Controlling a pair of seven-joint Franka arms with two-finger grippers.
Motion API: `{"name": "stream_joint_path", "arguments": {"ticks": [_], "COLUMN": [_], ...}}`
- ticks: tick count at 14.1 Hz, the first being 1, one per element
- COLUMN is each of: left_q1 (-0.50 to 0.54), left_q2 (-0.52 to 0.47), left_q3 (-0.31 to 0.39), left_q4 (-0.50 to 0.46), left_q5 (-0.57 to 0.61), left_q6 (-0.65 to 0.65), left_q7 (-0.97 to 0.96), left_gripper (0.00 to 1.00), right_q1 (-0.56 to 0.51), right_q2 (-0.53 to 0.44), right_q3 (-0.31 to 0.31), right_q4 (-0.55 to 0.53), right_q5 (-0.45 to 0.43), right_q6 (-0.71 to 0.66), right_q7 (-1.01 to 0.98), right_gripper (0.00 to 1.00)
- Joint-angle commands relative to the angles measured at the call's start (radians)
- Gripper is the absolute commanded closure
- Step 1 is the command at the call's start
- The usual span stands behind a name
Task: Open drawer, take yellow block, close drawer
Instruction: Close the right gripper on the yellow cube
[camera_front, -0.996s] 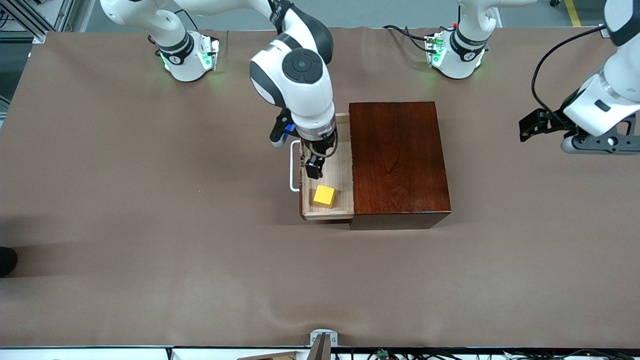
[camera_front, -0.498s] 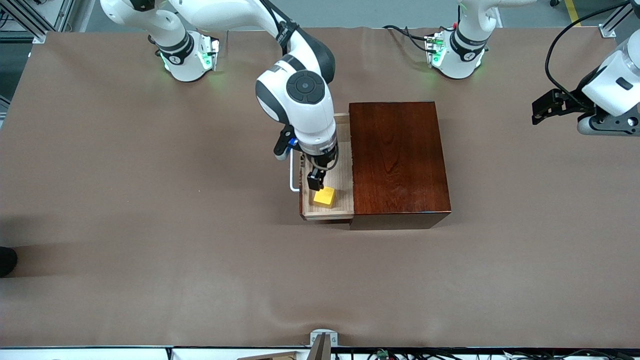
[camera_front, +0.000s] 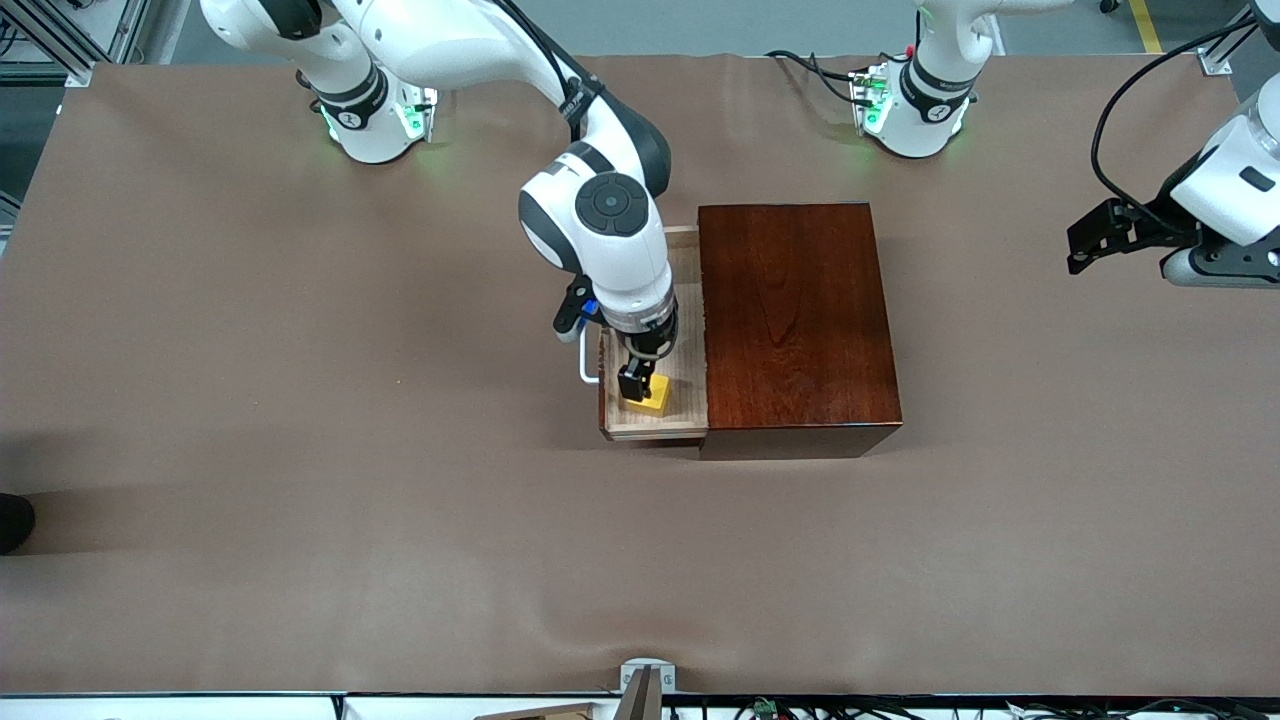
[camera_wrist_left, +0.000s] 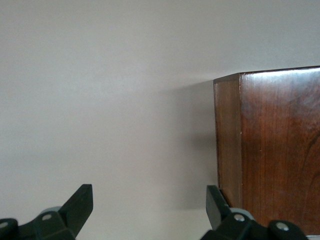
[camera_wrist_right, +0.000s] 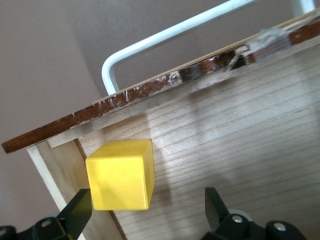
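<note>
The drawer (camera_front: 684, 330) stands pulled out of the dark reddish-brown box (camera_front: 795, 320), with its white handle (camera_front: 584, 366) toward the right arm's end. The yellow block (camera_front: 655, 399) lies in the drawer's end nearer the front camera. My right gripper (camera_front: 634, 384) is open and low in the drawer. In the right wrist view the block (camera_wrist_right: 120, 175) sits between the spread fingers, close to one fingertip (camera_wrist_right: 80, 209), not gripped. The handle (camera_wrist_right: 165, 37) and drawer floor (camera_wrist_right: 240, 135) show there too. My left gripper (camera_front: 1088, 238) is open, empty, and waits in the air at the left arm's end.
The left wrist view shows the open left gripper (camera_wrist_left: 150, 205) over bare table with the box's side (camera_wrist_left: 270, 150) ahead of it. The drawer's walls stand close around the right gripper. Brown cloth covers the table (camera_front: 300, 450).
My right gripper has moved along the drawer toward the front camera and down onto the yellow block. The left arm has lifted and drawn back a little toward its end.
</note>
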Motion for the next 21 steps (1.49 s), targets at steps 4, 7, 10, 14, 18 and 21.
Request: {"name": "stream_joint_path", "arguments": {"ticks": [4, 7, 10, 14, 18, 21], "left_q1": [0.006, 0.006, 0.006, 0.006, 0.006, 0.006], "left_q2": [-0.008, -0.010, -0.010, -0.010, -0.007, -0.007], "left_q3": [-0.013, -0.016, -0.015, -0.014, -0.014, -0.014], "left_q4": [0.005, 0.005, 0.004, 0.004, 0.005, 0.005], "left_q5": [-0.008, -0.009, -0.008, -0.008, -0.011, -0.014], "left_q6": [-0.013, -0.035, -0.038, -0.048, -0.048, -0.048], "left_q7": [0.000, -0.034, -0.032, -0.035, -0.035, -0.037], "left_gripper": [0.00, 0.00, 0.00, 0.00, 0.00, 0.00], "right_q1": [-0.022, -0.023, -0.022, -0.020, -0.017, -0.016], "right_q2": [0.037, 0.046, 0.055, 0.071, 0.069, 0.061], "right_q3": [0.006, 0.006, 0.006, 0.006, 0.007, 0.007], "right_q4": [0.025, 0.025, 0.024, 0.025, 0.028, 0.030], "right_q5": [-0.039, -0.041, -0.044, -0.049, -0.064, -0.064], "right_q6": [0.036, 0.045, 0.059, 0.059, 0.059, 0.054], "right_q7": [0.017, 0.015, 0.015, 0.011, -0.015, -0.034], "right_gripper": [0.00, 0.00, 0.00, 0.00, 0.29, 0.51]}}
